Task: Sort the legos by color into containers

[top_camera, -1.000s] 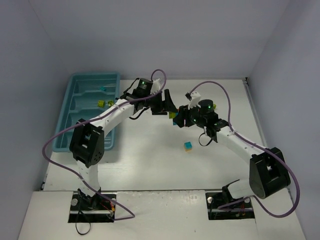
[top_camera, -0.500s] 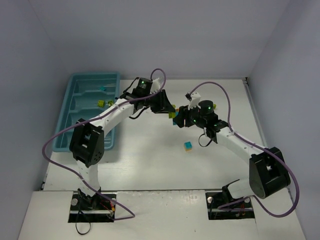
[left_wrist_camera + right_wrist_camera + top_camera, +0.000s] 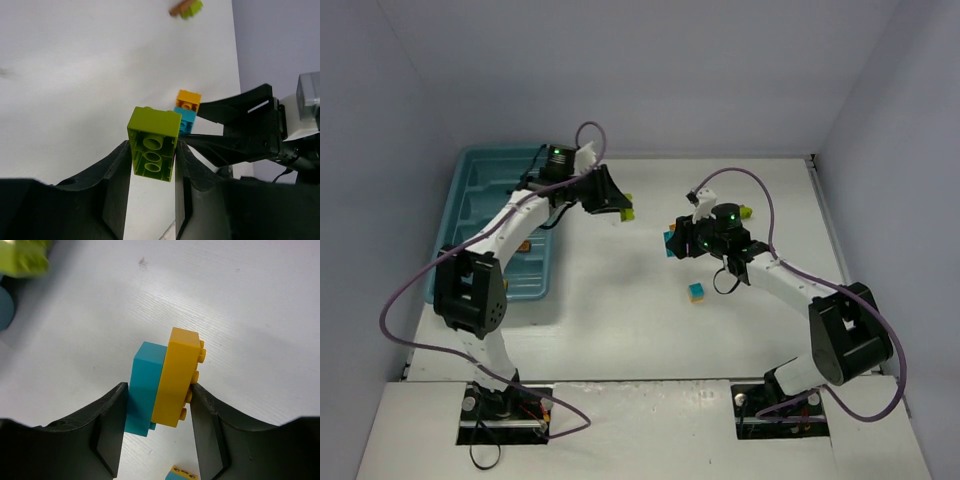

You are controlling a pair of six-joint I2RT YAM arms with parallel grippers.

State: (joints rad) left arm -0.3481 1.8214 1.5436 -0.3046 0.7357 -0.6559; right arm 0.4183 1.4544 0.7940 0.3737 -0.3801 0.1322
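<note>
Tray (image 3: 470, 170) sits at 9 o'clock. Just right of it, our left end effector (image 3: 152, 156) pinches a lime brick (image 3: 153, 143) clear of the surface, likely bound for a tray lane. Near centre, the right end effector (image 3: 159, 390) clamps a cyan-orange pair (image 3: 172, 375); we'd guess it needs splitting before sorting. A loose brick (image 3: 696, 291) lies at its 6 o'clock.

The left gripper (image 3: 618, 206) has closed on the lime brick (image 3: 154, 144) and carried it from the centre toward the upper left, away from the right gripper (image 3: 672, 240) and nearer the tray (image 3: 470, 215).
</note>
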